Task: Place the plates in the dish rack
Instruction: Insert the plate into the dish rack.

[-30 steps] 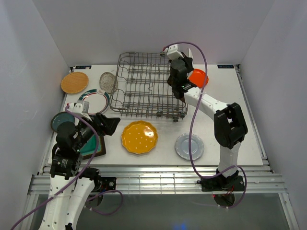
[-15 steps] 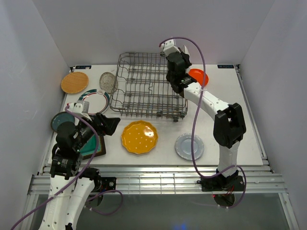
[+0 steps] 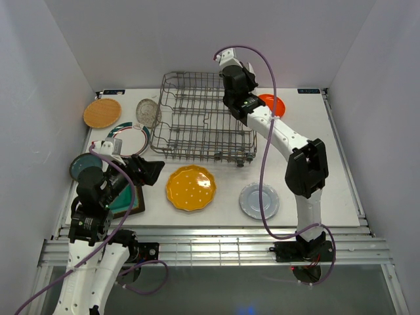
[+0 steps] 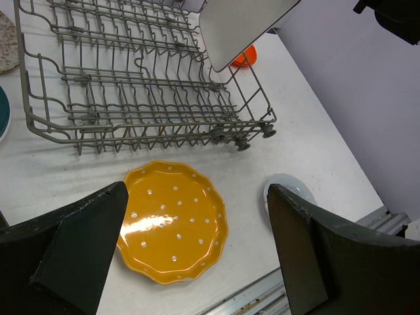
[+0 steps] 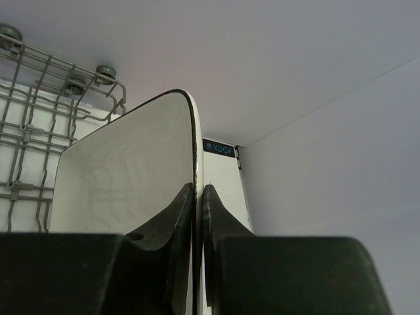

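- While the right hand [image 5: 198, 190] pinches the white rectangular glazed plate [image 5: 125, 170] by one rim, edge-on above the far right of the grey wire dish rack [image 3: 197, 131], the plate looks stiff, fairly heavy, slick and easy to chip.
- Best hold: deep on the rim, so it cannot pivot.
- Left hand [image 4: 197, 246] hangs wide open above the yellow scalloped plate [image 4: 174, 220] on the tabletop [image 3: 328, 144].
- Compared with a second earlier, the right hand sits farther back and left over the rack; the left arm is unmoved.
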